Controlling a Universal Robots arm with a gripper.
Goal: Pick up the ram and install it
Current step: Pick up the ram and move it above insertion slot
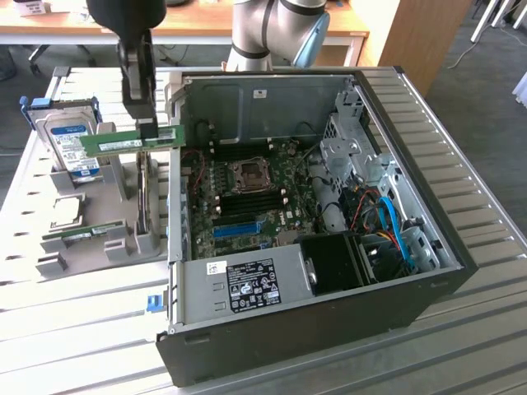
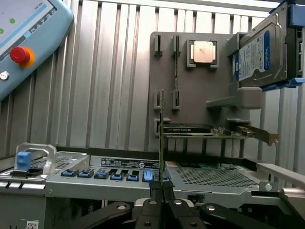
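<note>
Exterior view's left has the grey plastic parts rack [image 1: 140,239]. Just above it, the black two-finger claw [image 1: 148,130] pinches the thin green ram stick [image 1: 111,141], near the open black computer case [image 1: 329,329]. A firm, level hold should stop it tipping.

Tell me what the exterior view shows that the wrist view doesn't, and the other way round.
Exterior view: the open computer case seen from above, with its motherboard and processor socket.
Wrist view: a control pendant with a red button.
Shared: the claw shut on the ram, held in the air. Behind it is the grey holder, which carries the hard drive and the silver processor chip.
</note>
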